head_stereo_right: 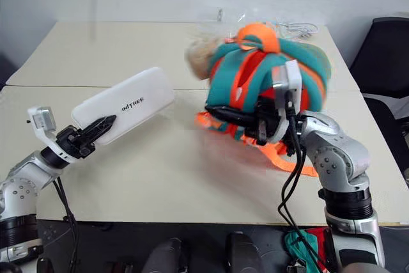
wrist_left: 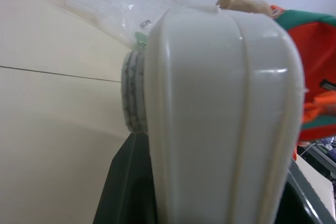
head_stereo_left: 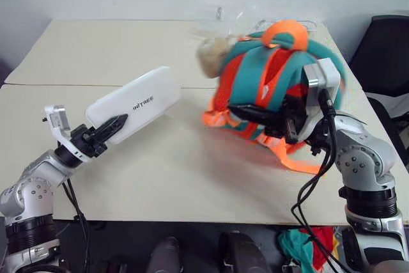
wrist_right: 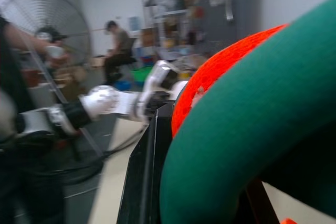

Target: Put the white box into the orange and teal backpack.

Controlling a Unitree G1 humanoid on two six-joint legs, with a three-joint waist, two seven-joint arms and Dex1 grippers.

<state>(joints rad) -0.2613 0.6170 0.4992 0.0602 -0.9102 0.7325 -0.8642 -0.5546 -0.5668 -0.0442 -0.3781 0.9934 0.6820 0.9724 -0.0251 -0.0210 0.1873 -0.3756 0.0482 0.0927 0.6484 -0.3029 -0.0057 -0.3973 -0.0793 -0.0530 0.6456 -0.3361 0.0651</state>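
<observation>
We are gripping the white box (head_stereo_left: 137,105), glossy with rounded corners, in our left gripper (head_stereo_left: 114,123). Its dark lettering is reading roughly "INITREE". Our right gripper (head_stereo_left: 289,121) is clamping the orange and teal backpack (head_stereo_left: 275,75) by a teal strap.

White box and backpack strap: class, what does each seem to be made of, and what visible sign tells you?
White box: likely hard glossy plastic; it shows sheen and moulded ridges.
Backpack strap: looks like padded teal fabric, matt and rounded, with woven orange webbing.

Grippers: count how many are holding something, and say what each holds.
2. The left gripper holds the white box by one end, raised over the table. The right gripper is shut on the orange and teal backpack, gripping a teal strap.
</observation>
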